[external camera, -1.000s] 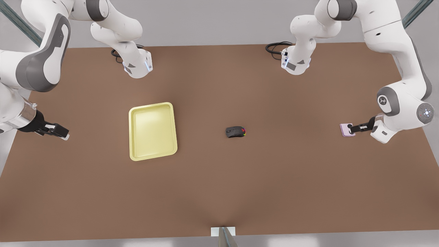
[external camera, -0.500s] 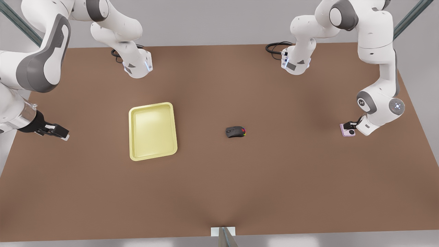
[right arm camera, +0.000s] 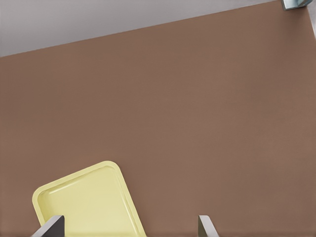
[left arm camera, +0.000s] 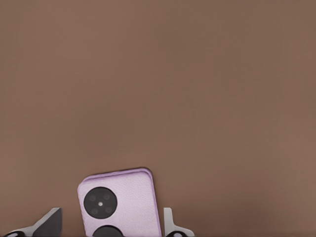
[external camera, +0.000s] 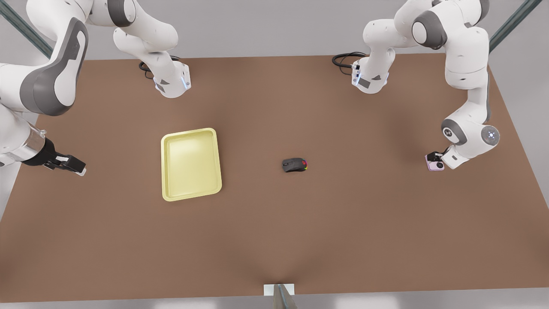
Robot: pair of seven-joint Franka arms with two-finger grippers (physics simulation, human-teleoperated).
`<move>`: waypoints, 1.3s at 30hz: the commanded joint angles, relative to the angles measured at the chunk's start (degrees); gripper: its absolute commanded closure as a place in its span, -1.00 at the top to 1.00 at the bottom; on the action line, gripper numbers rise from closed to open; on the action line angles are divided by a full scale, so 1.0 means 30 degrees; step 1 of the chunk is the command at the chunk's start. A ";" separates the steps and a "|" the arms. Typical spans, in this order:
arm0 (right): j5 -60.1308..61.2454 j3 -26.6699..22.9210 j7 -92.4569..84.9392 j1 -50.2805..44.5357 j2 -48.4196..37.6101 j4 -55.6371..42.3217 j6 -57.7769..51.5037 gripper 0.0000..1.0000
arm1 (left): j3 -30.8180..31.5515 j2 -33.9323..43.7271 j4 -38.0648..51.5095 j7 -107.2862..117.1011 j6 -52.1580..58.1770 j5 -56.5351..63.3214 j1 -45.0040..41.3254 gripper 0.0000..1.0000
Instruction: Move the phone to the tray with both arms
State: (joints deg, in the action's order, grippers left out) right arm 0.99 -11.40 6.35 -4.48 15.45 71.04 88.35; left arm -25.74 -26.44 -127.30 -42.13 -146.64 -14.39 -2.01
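Matt pink phone [left arm camera: 121, 200], smooth yellow tray [external camera: 191, 164], matt brown table [external camera: 300, 223].

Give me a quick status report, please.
Left gripper open, straddling phone on table. Right gripper open, waiting beside tray. Mouse between phone and tray.

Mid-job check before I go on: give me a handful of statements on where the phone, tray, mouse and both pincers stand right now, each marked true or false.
1. The phone lies on the table, outside the tray. True.
2. The left pincer has its fingers open on either side of the phone. True.
3. The mouse sits inside the tray. False: it lies on the table between tray and phone.
4. The right pincer holds the phone. False: it waits open at the front view's left, beside the tray.
5. The phone's camera circles face up. True.
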 commanded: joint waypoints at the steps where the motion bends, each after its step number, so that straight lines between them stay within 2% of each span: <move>1: -0.0007 -0.0010 0.0023 -0.0001 -0.0024 -0.0009 -0.0006 1.00 | -0.0004 -0.0270 0.0011 -0.2449 -0.0428 -0.0418 0.0025 1.00; 9: -0.0007 -0.0010 0.0023 -0.0001 -0.0024 -0.0009 -0.0006 1.00 | 0.0142 -0.0885 0.0011 -0.2449 -0.0457 -0.0975 -0.0005 1.00; 10: -0.0007 -0.0010 0.0023 -0.0001 -0.0024 -0.0009 -0.0006 1.00 | 0.0142 -0.0885 0.0011 -0.2449 -0.0428 -0.1063 -0.0005 0.97; 11: -0.0007 -0.0010 0.0023 -0.0001 -0.0024 -0.0038 -0.0006 1.00 | 0.0142 -0.0885 0.0011 -0.2449 -0.0428 -0.1063 -0.0005 0.74; 12: -0.0007 -0.0010 0.0023 -0.0001 -0.0024 -0.0009 -0.0006 1.00 | 0.0171 -0.0885 0.0011 -0.2449 -0.0399 -0.1063 -0.0005 0.63; 14: -0.0007 -0.0010 0.0023 -0.0001 -0.0024 -0.0009 -0.0006 1.00 | 0.0171 -0.0885 0.0011 -0.2449 -0.0369 -0.1063 -0.0034 0.59; 27: 0.0022 -0.0010 0.0023 -0.0001 -0.0024 -0.0009 -0.0006 1.00 | 0.0230 -0.0710 0.0245 -0.2391 0.0450 -0.1063 -0.0209 0.58; 28: 0.0022 -0.0010 0.0023 -0.0001 -0.0024 -0.0009 -0.0006 1.00 | 0.0230 -0.0651 0.0245 -0.2420 0.0451 -0.1063 -0.0239 0.52; 30: 0.0022 -0.0010 0.0023 -0.0001 -0.0024 -0.0009 -0.0006 1.00 | 0.0464 -0.0534 0.0362 -0.2332 0.0683 -0.1063 -0.0297 0.52; 34: 0.0022 -0.0010 0.0023 -0.0001 -0.0024 -0.0009 -0.0006 1.00 | 0.0464 0.0667 0.2207 0.1474 0.3848 -0.1005 -0.3811 0.52; 37: 0.0022 -0.0010 0.0023 -0.0001 -0.0024 -0.0009 -0.0006 1.00 | 0.0435 0.0931 0.3877 0.6746 0.6748 -0.0975 -0.7151 0.52; 39: 0.0022 -0.0010 0.0023 -0.0001 -0.0024 -0.0009 0.0023 1.00 | 0.0464 0.0843 0.4581 1.1610 0.7158 -0.0975 -1.0110 0.52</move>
State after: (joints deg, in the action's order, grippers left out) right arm 1.02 -11.40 6.43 -4.48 15.45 71.04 88.36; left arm -24.37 -24.07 -114.06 -38.76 -133.42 -17.02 -29.81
